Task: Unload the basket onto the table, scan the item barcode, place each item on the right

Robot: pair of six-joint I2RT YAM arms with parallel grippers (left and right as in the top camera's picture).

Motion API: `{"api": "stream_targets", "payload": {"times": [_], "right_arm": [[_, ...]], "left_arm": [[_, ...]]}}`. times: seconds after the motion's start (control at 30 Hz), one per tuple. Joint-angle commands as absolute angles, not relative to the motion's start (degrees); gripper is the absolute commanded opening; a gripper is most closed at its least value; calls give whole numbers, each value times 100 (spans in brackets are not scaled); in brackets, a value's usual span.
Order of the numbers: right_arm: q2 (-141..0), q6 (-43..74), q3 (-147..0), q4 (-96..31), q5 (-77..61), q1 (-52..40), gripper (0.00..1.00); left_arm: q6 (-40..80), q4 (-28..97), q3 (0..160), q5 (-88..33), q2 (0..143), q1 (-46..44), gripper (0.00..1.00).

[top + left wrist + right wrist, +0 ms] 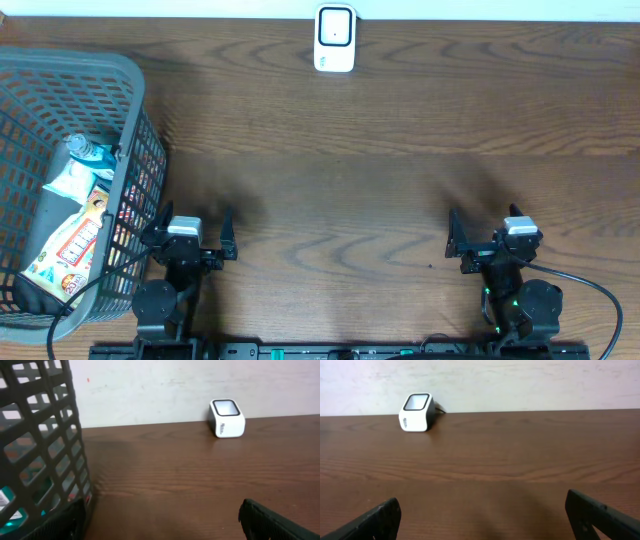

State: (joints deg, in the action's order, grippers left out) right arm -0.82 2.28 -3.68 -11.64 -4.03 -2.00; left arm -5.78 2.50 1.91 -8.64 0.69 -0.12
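A white barcode scanner [334, 38] with a dark-framed pale window stands at the far edge of the table; it also shows as the scanner [227, 418] in the left wrist view and the scanner [417, 412] in the right wrist view. Packaged items [72, 225] lie inside the grey basket [140, 150] at the left, among them a yellow and red packet and a light blue one. My left gripper [192, 229] stands open beside the basket with nothing between its fingers. My right gripper [485, 231] is open over bare wood at the front right.
The basket's dark lattice wall [35, 445] fills the left of the left wrist view, close to the left finger. A pale wall runs behind the table's far edge. Black cables trail from both arm bases at the front edge.
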Motion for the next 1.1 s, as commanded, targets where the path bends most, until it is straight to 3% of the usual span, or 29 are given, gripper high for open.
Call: {"api": "stream_targets", "payload": {"times": [0.0,0.13,0.3,0.63,0.9,1.07], "right_arm": [[-32,154,-357,-1179,-336,-261,99],[-32,154,-357,-1179,-336,-261,99],[-32,152,-357,-1179,-336,-261,99],[-32,152,-357,-1179,-336,-261,99],[-32,152,-357,-1179,-336,-261,99],[-32,152,-357,-1179,-336,-261,99]], "left_arm": [[-491,336,23,-703,23,-32,98],[-480,333,23,-685,23,-34,98],[102,381,167,-1925,23,-36,98],[956,458,1238,-2904,217,-36,98],[1068,1682,3339,-2963,1678,-36,98],[1061,3133,5061,-3020,2849,-36,98]]}}
